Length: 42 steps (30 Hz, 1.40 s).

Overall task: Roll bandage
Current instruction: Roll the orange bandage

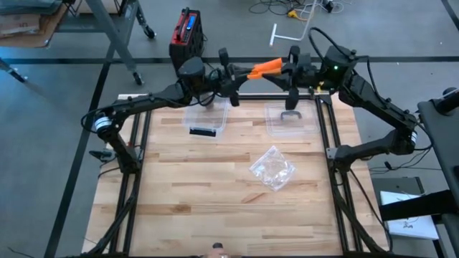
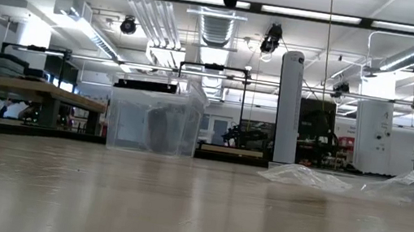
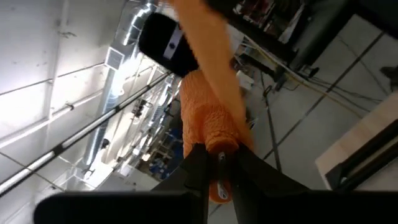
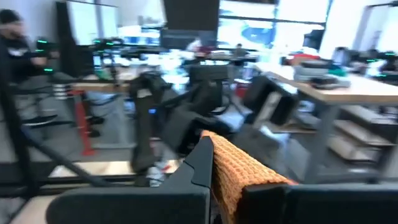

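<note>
Lab, ceiling ducts, workbenches

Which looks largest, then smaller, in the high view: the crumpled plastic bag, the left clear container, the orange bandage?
1. Left clear container.
2. Crumpled plastic bag, close to the container in size, so this order is uncertain.
3. Orange bandage, a thin strip held above the table between both grippers, so nearer the camera.

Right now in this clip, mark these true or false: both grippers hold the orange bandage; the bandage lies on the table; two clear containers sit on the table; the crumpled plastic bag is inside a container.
1. Both the left gripper and right gripper grip the orange bandage. True.
2. The bandage lies on the table. False: it is held up above the far edge.
3. Two clear containers sit there. True.
4. The crumpled plastic bag is inside a container. False: it lies on bare wood.
</note>
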### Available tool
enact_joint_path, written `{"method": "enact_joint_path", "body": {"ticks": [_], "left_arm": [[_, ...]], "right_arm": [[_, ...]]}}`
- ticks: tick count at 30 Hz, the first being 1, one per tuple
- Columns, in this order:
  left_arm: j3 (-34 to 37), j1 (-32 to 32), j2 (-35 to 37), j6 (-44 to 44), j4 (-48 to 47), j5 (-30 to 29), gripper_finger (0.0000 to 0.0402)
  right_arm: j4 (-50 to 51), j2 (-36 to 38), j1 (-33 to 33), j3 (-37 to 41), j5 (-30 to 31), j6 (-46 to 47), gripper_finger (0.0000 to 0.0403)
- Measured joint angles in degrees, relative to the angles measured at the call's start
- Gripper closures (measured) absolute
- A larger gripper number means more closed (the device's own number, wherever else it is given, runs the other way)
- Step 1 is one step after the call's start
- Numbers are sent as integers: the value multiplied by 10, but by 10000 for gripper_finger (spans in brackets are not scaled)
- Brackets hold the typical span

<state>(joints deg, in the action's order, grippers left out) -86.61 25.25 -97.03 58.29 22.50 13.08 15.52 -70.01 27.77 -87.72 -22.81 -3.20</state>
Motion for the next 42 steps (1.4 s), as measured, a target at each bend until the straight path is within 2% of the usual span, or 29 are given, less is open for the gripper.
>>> {"method": "enact_joint_path", "body": {"ticks": [2,5,7,11,15,17,23,28,37,42], "left_arm": [[0,-5,0,-22,-3,16,369],[0,-13,0,-78,-8,70,369],[0,-20,0,-99,-12,81,370],[0,-26,0,-102,-29,75,368],[0,-21,0,-75,-50,15,368],[0,-12,0,-69,-52,3,370],[0,25,8,-80,-51,-3,368],[0,60,22,-116,-45,0,370],[-14,80,53,-300,-51,100,366],[-16,80,75,-345,-65,115,368]], "right_arm": [[-3,-2,0,0,23,-4,403],[-5,-8,4,0,37,-6,403],[-2,-14,4,0,38,-15,403],[1,-20,4,0,50,-19,403],[4,-18,1,0,40,-13,403],[3,-16,-3,0,19,-7,403],[31,-14,-6,0,-23,-8,403],[89,-7,-9,0,-31,-53,403],[155,-14,-10,1,-12,-115,403],[155,-25,-10,1,12,-147,403]]}}
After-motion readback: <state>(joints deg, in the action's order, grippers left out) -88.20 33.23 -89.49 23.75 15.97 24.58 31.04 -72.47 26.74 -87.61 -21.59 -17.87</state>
